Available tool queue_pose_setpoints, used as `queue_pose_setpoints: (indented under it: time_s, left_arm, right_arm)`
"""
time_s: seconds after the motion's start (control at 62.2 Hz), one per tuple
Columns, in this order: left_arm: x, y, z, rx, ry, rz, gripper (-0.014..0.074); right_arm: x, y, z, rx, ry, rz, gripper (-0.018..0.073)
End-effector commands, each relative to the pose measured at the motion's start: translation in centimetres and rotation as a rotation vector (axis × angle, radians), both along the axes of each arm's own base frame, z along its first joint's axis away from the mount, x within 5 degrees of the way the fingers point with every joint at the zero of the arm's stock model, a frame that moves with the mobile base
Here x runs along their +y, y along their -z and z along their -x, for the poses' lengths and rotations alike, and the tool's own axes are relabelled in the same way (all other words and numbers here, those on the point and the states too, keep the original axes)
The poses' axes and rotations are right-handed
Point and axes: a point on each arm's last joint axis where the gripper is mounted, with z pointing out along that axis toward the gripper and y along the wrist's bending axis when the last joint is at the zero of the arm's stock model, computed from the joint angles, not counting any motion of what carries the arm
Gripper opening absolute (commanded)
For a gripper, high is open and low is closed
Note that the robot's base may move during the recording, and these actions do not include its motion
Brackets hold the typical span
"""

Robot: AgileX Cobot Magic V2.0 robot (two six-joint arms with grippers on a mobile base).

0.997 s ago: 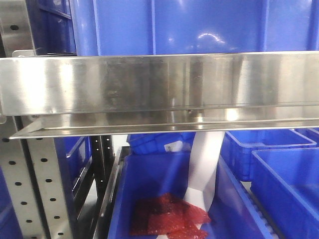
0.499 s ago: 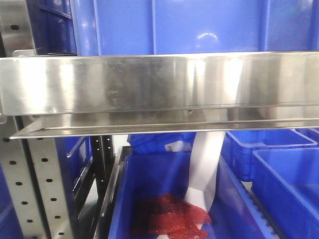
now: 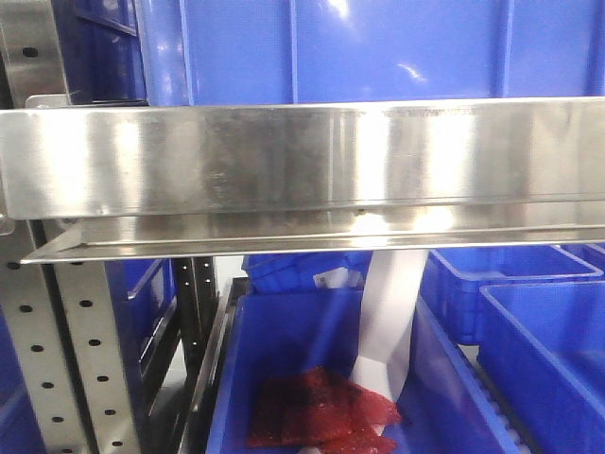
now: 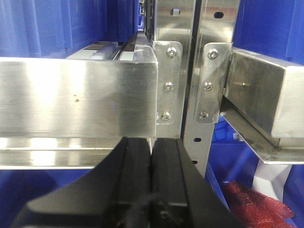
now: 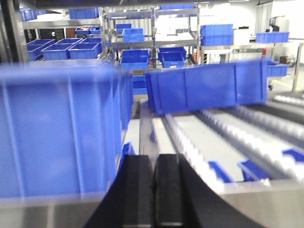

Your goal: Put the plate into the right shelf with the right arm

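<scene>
Left gripper (image 4: 151, 156) — jaws pressed together, empty, facing the shelf (image 4: 76, 95) rail. Right gripper (image 5: 153, 180) — jaws pressed together, above roller tracks (image 5: 209, 142) beside a bin (image 5: 57, 133).

Matte black blocky fingers (image 4: 164, 171)

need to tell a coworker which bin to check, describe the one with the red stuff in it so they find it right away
Find the wide steel rail across the shelf in the front view. Below it stands an open blue bin at the lower middle. It alone holds crumpled red mesh and a white strip; the bins on its right show nothing inside.
</scene>
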Motion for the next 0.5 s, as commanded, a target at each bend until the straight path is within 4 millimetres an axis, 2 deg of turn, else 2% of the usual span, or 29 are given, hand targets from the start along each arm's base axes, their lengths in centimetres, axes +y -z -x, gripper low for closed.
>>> queue_pose_setpoints:
  time_s: [0.0,0.113,0.483]
  left_arm:
    - [0.0,-0.5,0.0,-0.081,-0.005,0.013,-0.0047]
    - [0.0,-0.5,0.0,-0.081,-0.005,0.013,-0.0047]
    - [0.0,-0.5,0.0,-0.081,-0.005,0.013,-0.0047]
  right_arm:
    - [0.0,0.3,0.8,-0.111,-0.005,-0.022,0.0055]
    - [0.0,2.1,1.2,-0.121,0.001,-0.021,0.0055]
    - [0.0,4.5,0.8,-0.085,0.015,0.055,0.0055]
